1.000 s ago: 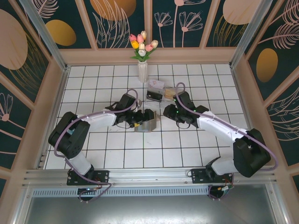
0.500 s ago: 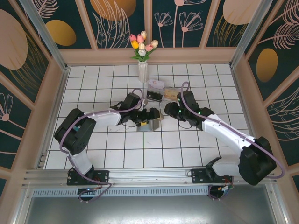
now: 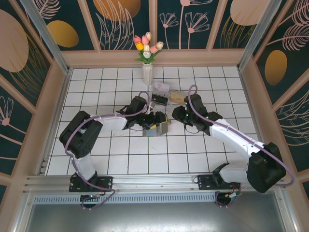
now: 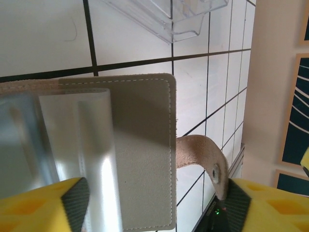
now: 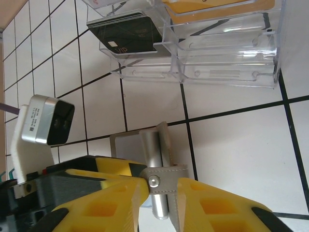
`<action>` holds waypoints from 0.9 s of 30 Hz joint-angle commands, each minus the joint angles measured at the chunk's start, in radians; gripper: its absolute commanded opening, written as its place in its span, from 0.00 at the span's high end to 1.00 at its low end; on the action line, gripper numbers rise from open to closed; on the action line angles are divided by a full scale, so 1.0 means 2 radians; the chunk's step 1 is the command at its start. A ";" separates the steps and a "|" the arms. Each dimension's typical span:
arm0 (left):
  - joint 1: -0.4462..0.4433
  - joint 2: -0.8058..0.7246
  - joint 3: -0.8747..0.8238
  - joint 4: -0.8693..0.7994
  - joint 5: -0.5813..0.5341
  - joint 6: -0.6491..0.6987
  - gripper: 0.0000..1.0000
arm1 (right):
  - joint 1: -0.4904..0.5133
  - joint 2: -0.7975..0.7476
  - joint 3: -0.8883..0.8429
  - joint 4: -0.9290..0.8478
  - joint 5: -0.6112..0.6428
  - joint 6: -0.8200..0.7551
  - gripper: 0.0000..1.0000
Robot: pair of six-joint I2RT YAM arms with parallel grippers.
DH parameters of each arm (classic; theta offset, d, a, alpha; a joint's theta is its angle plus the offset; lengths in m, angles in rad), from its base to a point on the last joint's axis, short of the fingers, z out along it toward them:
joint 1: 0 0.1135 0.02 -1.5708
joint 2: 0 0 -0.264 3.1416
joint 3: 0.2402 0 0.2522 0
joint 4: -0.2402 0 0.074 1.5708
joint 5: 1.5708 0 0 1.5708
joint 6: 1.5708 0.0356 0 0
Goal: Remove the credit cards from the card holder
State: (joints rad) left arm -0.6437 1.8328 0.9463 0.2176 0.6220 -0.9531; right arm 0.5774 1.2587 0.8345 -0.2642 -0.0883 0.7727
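Observation:
The grey card holder [image 3: 157, 129] sits mid-table between both grippers. In the left wrist view its stitched panel [image 4: 140, 145] and a shiny inner part lie between my left gripper's [image 4: 154, 193] open fingers. The closing tab [image 4: 203, 150] curls over to the right pad. In the right wrist view my right gripper [image 5: 161, 191] points, partly open, at that snap tab [image 5: 161, 180], in front of the card holder [image 5: 128, 145]. A black credit card [image 5: 128, 31] and a tan-yellow one [image 5: 217, 6] lie in the clear tray. Any cards inside the holder are hidden.
The clear plastic tray [image 3: 166, 96] stands just behind the holder, also visible as the tray [image 4: 183, 19] and the tray [image 5: 227, 67] from each wrist. A white vase of tulips [image 3: 147, 72] is behind it. Wooden walls ring the tiled table.
The left gripper slid right to straddle the holder and its jaws narrowed. The right gripper rose slightly and narrowed. The holder shifted a little to the right.

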 commanded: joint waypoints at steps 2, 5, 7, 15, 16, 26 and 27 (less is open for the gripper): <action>-0.003 0.014 0.010 0.033 0.012 -0.009 0.42 | -0.004 0.005 -0.007 0.011 -0.022 0.003 0.74; -0.003 0.018 0.010 0.044 0.016 -0.014 0.50 | -0.004 0.023 -0.004 0.011 -0.041 -0.001 0.77; -0.003 0.021 0.010 0.058 0.023 -0.022 0.53 | -0.004 0.037 -0.003 0.012 -0.053 -0.002 0.79; -0.003 0.034 0.001 0.093 0.035 -0.040 0.60 | 0.004 0.064 -0.025 0.022 -0.069 0.005 0.83; -0.003 0.036 0.002 0.094 0.035 -0.041 0.60 | 0.004 0.067 -0.026 0.021 -0.067 0.007 0.83; -0.009 0.049 -0.004 0.113 0.030 -0.042 0.49 | 0.006 0.060 -0.028 0.002 -0.021 0.019 0.83; -0.009 0.052 -0.004 0.109 0.026 -0.040 0.48 | 0.006 0.058 -0.028 0.001 -0.018 0.021 0.83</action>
State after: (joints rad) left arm -0.6525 1.9148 0.9436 0.4099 0.6727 -1.0416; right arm 0.5850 1.3907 0.7826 -0.2428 -0.1650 0.7948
